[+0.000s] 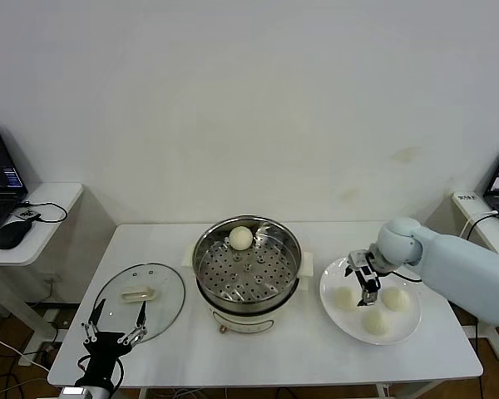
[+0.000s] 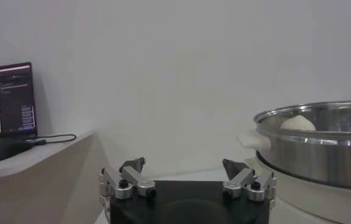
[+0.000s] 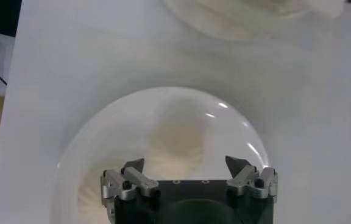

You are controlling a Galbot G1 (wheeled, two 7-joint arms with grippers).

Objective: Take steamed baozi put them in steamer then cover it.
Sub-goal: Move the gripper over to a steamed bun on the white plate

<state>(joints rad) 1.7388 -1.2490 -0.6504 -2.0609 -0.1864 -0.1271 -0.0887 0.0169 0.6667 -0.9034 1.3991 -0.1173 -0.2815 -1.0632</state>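
On the far left, beside the bench (image 1: 274, 366), a side table (image 1: 41, 218) carries a laptop (image 1: 0, 179) and a mouse (image 1: 12, 234). At the bench's near left corner the left gripper (image 1: 114, 331) is parked well up, its fingers (image 2: 133, 165) spread wide and holding nothing. Just beyond it the cover (image 1: 140, 301) lies flat on the bench, its oblong handle (image 1: 138, 293) running roughly left to right; this arm is plainly the nearer one for the lid.

In the middle stands the steamer (image 1: 247, 264) on its cream base, lid off, with one steamed baozi (image 1: 240, 238) already sitting on the perforated tray toward the far rim. The left wrist view catches that same bun peeking over the steel wall.

To the right is the white plate (image 1: 407, 327) with three more buns: the left bun (image 1: 344, 298), the near bun (image 1: 376, 321) and the right bun (image 1: 395, 298). The right gripper (image 1: 370, 293) hangs over the plate between the left and right buns, fingers (image 3: 134, 166) released and empty. From its own camera a pale bun (image 3: 178, 137) lies straight ahead of the gap between the fingers, roughly centred. The buns are round, so no long axis matters; the next move likely needs only a straight descent onto the bun under the fingers, then a carry leftward to the steamer.
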